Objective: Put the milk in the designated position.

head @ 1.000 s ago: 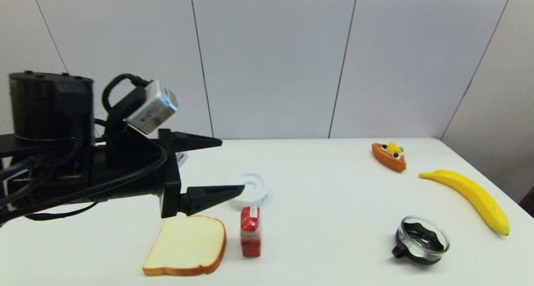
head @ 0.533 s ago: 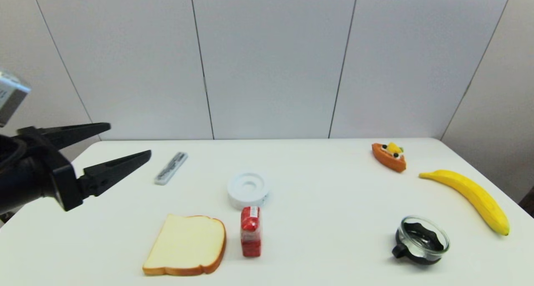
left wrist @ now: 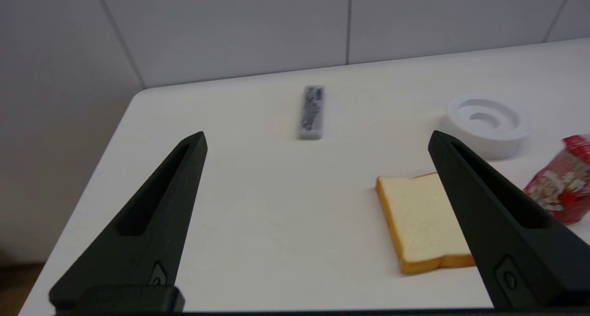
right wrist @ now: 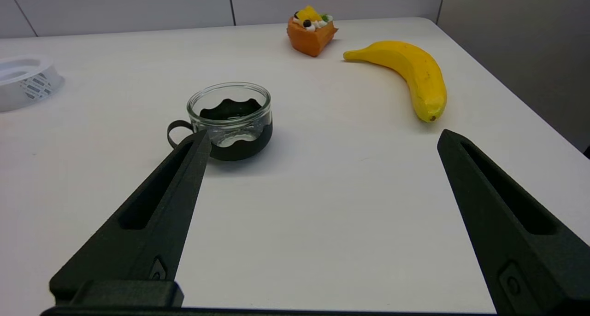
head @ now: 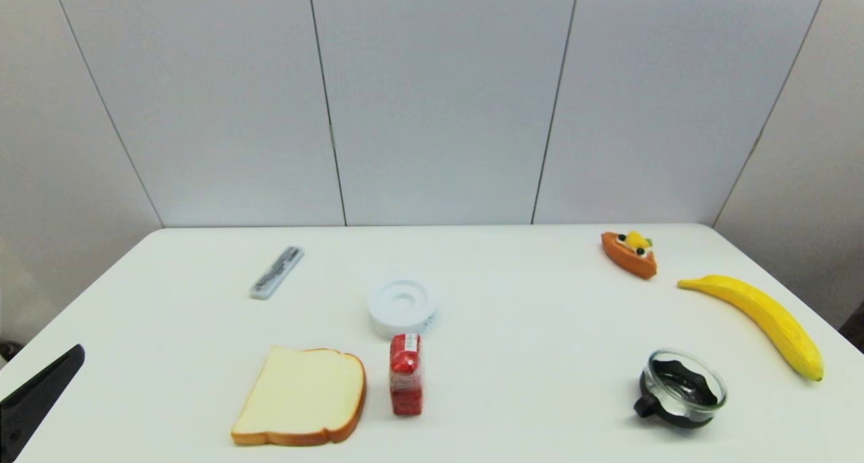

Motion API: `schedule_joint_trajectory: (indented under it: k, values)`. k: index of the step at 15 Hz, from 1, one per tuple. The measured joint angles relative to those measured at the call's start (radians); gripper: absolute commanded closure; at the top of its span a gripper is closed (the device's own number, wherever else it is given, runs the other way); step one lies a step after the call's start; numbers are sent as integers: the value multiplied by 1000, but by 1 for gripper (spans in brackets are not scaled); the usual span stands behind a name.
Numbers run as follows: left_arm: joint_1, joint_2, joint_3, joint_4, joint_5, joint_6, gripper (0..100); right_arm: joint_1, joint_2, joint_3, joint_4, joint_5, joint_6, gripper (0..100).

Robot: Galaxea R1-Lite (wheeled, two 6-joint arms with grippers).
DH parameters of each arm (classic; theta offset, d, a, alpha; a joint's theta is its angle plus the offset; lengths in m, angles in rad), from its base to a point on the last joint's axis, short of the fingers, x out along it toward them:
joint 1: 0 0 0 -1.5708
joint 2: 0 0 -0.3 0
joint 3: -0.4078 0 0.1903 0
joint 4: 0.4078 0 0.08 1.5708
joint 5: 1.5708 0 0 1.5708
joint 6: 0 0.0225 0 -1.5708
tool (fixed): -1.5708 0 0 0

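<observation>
The head camera looks forward and down from above the near edge of the bench (head: 513,314), taking in its whole top up to the back wall. The left wrist camera sits low behind the left tool (left wrist: 318,141), facing the bench's left half and sharing the bread slice (left wrist: 421,219) and white ring (left wrist: 488,125) with the head view. The right wrist camera, low behind the right tool (right wrist: 322,138), faces the right half, sharing the glass cup (right wrist: 230,120) and banana (right wrist: 410,74).

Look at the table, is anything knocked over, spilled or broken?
Nothing stands out. The milk sits beside the bread slice, just in front of the white ring. The glass cup, banana and fruit tart rest unspilled. Left gripper and right gripper hold nothing, jaws wide apart.
</observation>
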Motion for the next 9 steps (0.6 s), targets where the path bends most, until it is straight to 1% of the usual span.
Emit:
schedule_joint_trajectory:
  k: [4, 9]
  values:
    - [65, -158, 57, 91, 7, -4, 0, 0, 0, 0, 0, -1, 0, 0]
    - [76, -368, 198, 95, 7, -1, 0, 0, 0, 0, 0, 0, 0, 0]
